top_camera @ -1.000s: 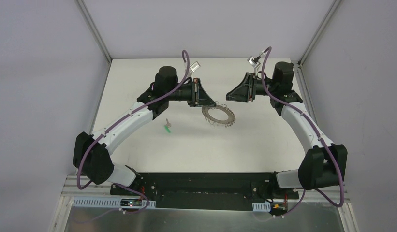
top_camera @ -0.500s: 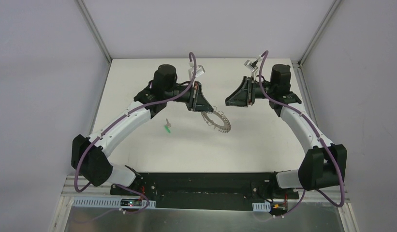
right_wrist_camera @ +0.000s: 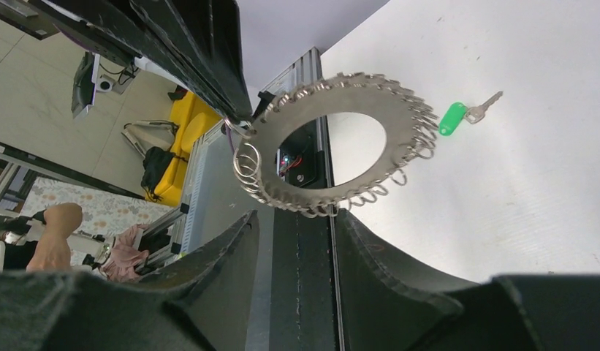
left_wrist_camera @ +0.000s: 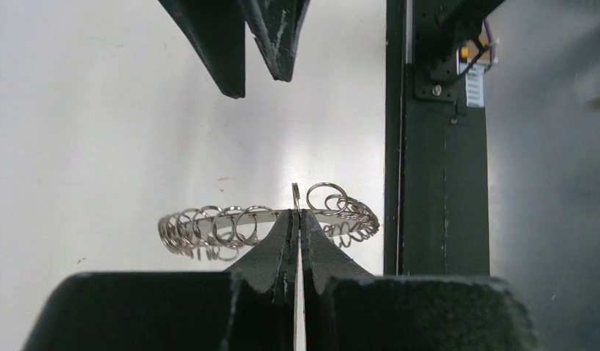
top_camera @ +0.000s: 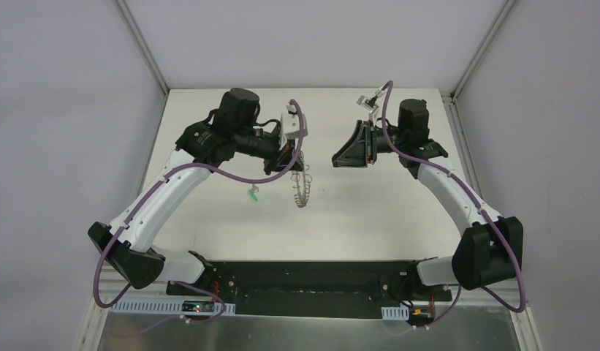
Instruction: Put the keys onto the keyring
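Two end effectors are facing each other above the worktop [top_camera: 370,212]. Your left end effector [left_wrist_camera: 297,216] is clamping fully shut on the rim of the keyring [left_wrist_camera: 209,223] and holding it on edge, so the ring is hanging below the fingertips, raised off the surface. Your right end effector [top_camera: 338,160] is standing about half open, gripping nothing, and pointing at the flat face of the keyring from nearby without touching it. The key [right_wrist_camera: 465,115], with its green head, is lying flat on the worktop to the left of the ring, apart from both end effectors.
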### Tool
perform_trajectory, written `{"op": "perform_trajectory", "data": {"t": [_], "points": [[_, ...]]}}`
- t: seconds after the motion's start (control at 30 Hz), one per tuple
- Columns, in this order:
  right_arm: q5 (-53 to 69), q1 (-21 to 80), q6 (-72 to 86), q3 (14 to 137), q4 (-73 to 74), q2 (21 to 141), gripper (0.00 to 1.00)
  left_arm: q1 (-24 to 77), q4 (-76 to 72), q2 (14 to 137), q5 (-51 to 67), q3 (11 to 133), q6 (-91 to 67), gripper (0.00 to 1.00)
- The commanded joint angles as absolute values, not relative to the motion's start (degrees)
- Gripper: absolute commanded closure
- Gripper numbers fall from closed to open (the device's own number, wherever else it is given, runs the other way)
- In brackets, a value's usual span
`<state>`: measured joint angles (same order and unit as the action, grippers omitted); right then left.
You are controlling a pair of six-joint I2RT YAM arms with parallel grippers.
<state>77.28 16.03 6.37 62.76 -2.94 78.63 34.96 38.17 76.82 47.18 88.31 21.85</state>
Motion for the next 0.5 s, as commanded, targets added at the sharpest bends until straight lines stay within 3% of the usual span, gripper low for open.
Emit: {"op": "perform_trajectory", "data": {"t": [0.0, 0.27, 0.47], "points": [[77.7, 17.7, 4.8, 66.6, -3.0, 78.7, 0.55, 37.2, 46.8, 76.6, 45.5, 90.8, 34.3, 1.0], [73.0, 22.4, -20.8, 74.6, 20.0, 79.1, 0.55, 38.8, 48.7, 77.5, 44.5, 90.9, 34.0, 1.0], [69.3, 27.3, -29.0, 75.9, 26.3, 79.1, 0.57, 38.9, 46.0, 78.9, 47.0, 90.7, 26.0, 1.0]]}}
